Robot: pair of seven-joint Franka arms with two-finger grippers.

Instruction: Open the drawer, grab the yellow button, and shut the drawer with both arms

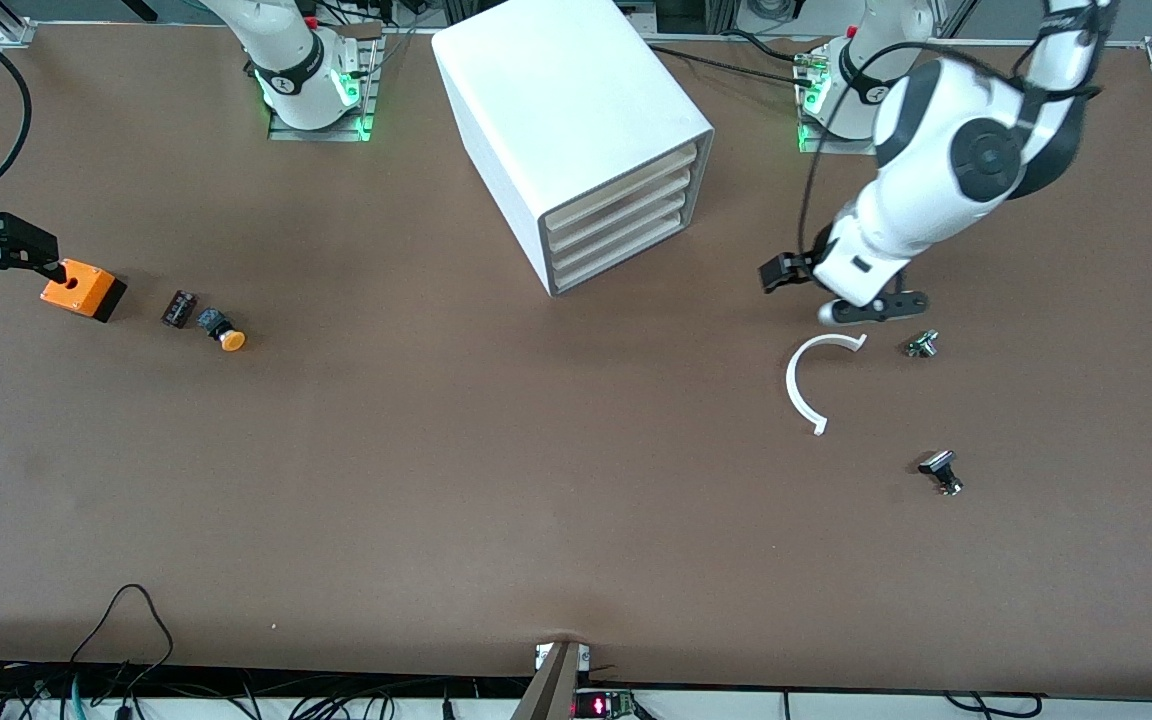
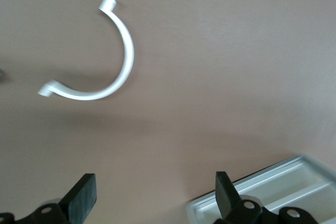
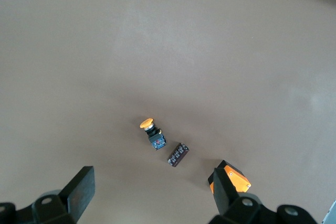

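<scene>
Over the table's right-arm end I hold the right gripper (image 3: 149, 195), fingers spread wide, nothing in them. Below it the button (image 3: 152, 132) lies on its side on the table (image 1: 496, 480), beside a small dark part (image 3: 178, 155) and the orange box (image 1: 82, 288). Left gripper (image 2: 155, 195) hangs equally wide and empty over the white curved strip (image 1: 804, 385). Drawer (image 1: 626, 180) sits shut in the cabinet (image 1: 556, 110); the right arm is mostly cut off from the front view.
</scene>
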